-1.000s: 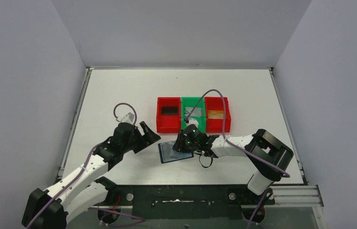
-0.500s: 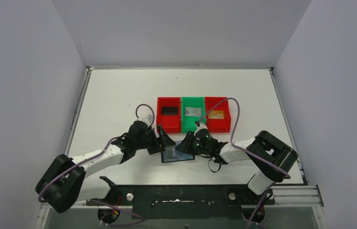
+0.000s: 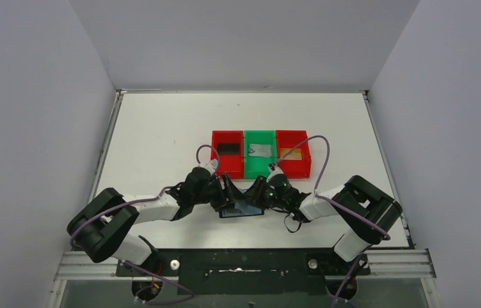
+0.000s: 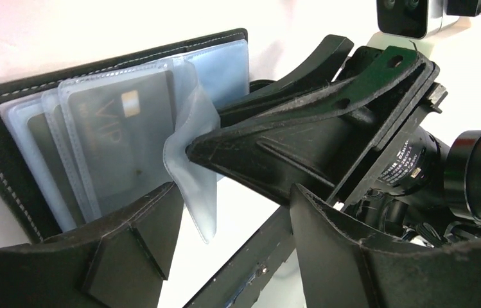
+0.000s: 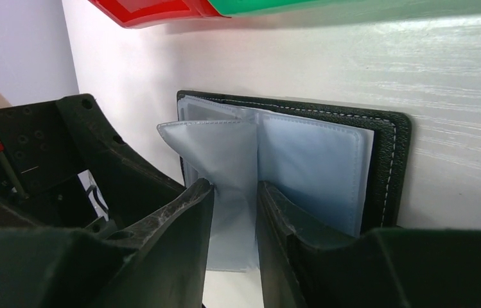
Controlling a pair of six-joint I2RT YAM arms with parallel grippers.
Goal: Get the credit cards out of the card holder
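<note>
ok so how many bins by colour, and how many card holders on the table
red bins: 2, the left red bin and the right red bin
green bin: 1
card holder: 1
total: 4

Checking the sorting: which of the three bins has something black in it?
The left red bin; the green bin beside it holds a pale item, the right red bin an orange-brown one.
</note>
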